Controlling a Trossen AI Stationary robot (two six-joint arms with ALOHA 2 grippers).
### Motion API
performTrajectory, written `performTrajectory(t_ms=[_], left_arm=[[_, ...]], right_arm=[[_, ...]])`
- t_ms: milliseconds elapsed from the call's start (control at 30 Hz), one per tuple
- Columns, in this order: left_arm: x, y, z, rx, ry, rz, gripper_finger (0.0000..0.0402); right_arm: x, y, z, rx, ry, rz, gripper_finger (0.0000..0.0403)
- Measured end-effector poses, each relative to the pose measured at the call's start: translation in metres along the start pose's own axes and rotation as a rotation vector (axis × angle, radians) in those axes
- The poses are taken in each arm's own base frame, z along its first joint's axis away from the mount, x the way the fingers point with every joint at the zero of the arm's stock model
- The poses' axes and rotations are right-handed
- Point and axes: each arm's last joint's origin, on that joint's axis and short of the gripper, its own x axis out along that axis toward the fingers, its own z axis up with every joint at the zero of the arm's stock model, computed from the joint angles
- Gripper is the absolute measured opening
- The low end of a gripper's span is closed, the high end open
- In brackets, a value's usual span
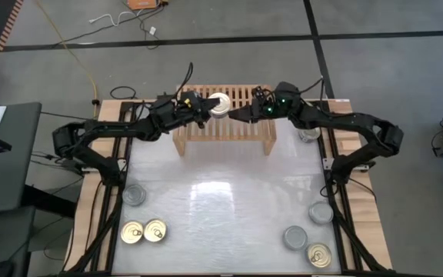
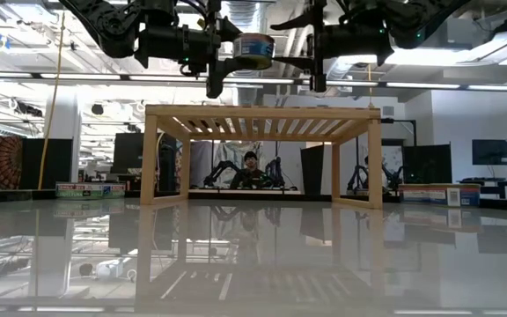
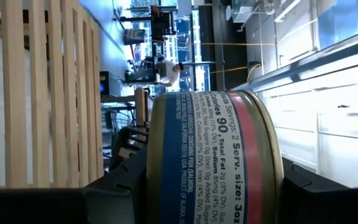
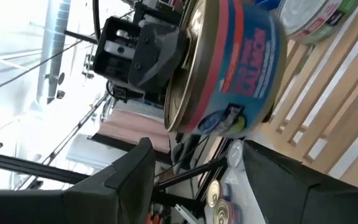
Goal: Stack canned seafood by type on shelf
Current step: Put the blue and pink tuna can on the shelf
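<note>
The left gripper (image 1: pixel 206 108) is clenched on a blue-labelled can (image 1: pixel 220 104), holding it in the air above the slatted top of the shelf (image 1: pixel 225 123). The right gripper (image 1: pixel 237 115) hovers just beside the can with its fingers spread and grasping nothing. More cans lie on the desk (image 1: pixel 221 208): silver-topped cans (image 1: pixel 134 195) and gold-topped cans (image 1: pixel 144 231) at the front corners, and one can (image 1: pixel 309 134) beside the shelf's right leg.

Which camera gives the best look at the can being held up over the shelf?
The left wrist view: the can fills its lower middle, label readable, clamped in the left gripper. The right wrist view shows its blue side and rim. The low view shows it small above the shelf; the high view shows only its top.
</note>
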Motion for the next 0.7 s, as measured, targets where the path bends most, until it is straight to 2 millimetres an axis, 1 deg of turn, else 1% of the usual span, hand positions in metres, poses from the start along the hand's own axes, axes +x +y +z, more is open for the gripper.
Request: performTrajectory(t_ms=[133,700], left_arm=[[-0.0001,-0.0002,-0.0003,0.009,0.011,-0.001,0.0194],[-0.0001,-0.0004,-0.0003,0.008,0.011,-0.003,0.0194]], right_arm=[[0.0003,0.0013,-0.0011,-0.043,0.025,0.018,0.0265],[0.0002,-0.0006,-0.0029,-0.042,0.062,0.011,0.0266]])
